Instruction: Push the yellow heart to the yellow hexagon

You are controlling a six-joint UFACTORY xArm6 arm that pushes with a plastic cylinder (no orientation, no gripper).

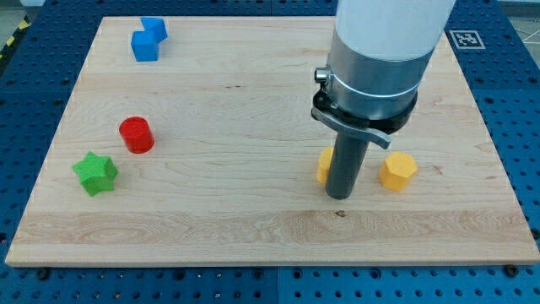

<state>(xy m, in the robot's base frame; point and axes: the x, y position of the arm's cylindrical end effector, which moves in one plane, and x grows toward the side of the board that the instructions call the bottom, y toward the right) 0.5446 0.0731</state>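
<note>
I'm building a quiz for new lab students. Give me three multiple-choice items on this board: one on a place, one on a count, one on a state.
1. Where does the yellow hexagon lie relative to my tip?
A. to the view's right of it
B. to the view's left of it
C. at the view's top left corner

2. How many blue blocks are on the wooden board?
A. none
B. two
C. four

3. How does the yellow heart show?
A. in full, far from the rod
B. stacked on the red cylinder
C. partly hidden behind the rod

Key: 1 A, the hexagon sits right of the rod's lower end. 2 B, two blue blocks touch at the view's top left. 3 C, only the heart's left part shows beside the rod; the red cylinder stands alone near the green star.
</note>
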